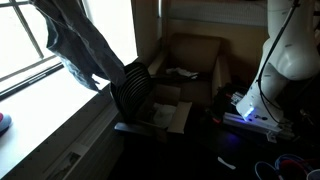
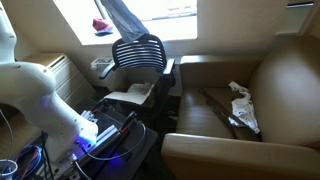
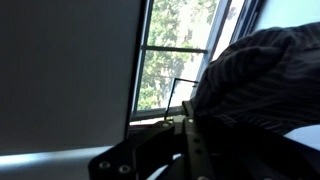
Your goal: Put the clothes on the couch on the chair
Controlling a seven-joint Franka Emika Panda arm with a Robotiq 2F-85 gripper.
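Above black office chair (image 1: 130, 88), dark grey garment (image 1: 80, 45) dangling, end effector (image 3: 186, 125) clamped on it; pale garment (image 2: 240, 105) lying on brown couch (image 2: 285, 65)

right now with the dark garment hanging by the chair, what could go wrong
1. The dark garment hangs from the shut end effector, seemingly on the window side of the chair back. If it is released here, it may drop behind the chair.
2. An open cardboard box sits on the seat, so a garment landing there could slide off.
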